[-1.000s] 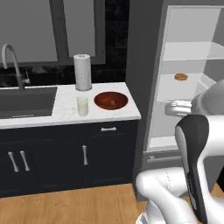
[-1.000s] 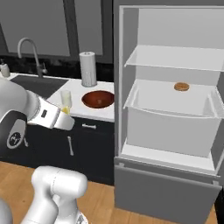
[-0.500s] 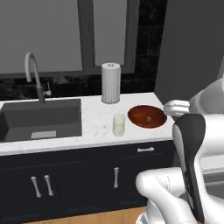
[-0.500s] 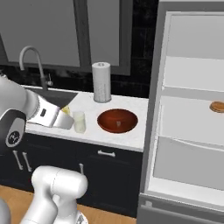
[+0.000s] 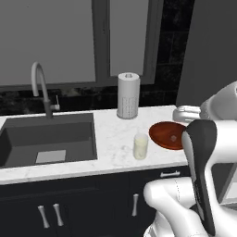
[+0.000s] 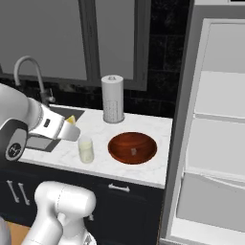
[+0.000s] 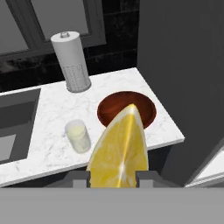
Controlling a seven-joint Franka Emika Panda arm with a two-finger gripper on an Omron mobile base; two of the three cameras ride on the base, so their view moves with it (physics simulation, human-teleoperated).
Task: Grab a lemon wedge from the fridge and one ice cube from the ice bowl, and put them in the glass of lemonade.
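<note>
In the hand view my gripper point(image 7: 114, 176) is shut on the lemon wedge point(image 7: 120, 146), a yellow slice that stands up between the fingertips. From the right base view the gripper point(image 6: 72, 129) hangs just above and left of the glass of lemonade point(image 6: 86, 149), with the lemon wedge point(image 6: 71, 119) at its tip. The glass point(image 5: 140, 146) point(image 7: 78, 135) stands on the white counter. Right of it is the wooden ice bowl point(image 6: 132, 148) point(image 5: 169, 135) point(image 7: 109, 107) with a pale ice cube point(image 6: 133, 151) inside. The fridge point(image 6: 220, 143) stands open at the right.
A white paper roll point(image 5: 128, 95) point(image 6: 112, 99) point(image 7: 72, 61) on a perforated holder stands at the back of the counter. The dark sink point(image 5: 46, 139) with a curved faucet point(image 5: 39, 88) lies to the left. The fridge's grey side point(image 7: 183, 65) borders the counter's right end.
The whole picture has shifted: the base has driven left, so the fridge slid right and the counter with glass and bowl now sits in the middle. The lemon wedge stays in the gripper.
</note>
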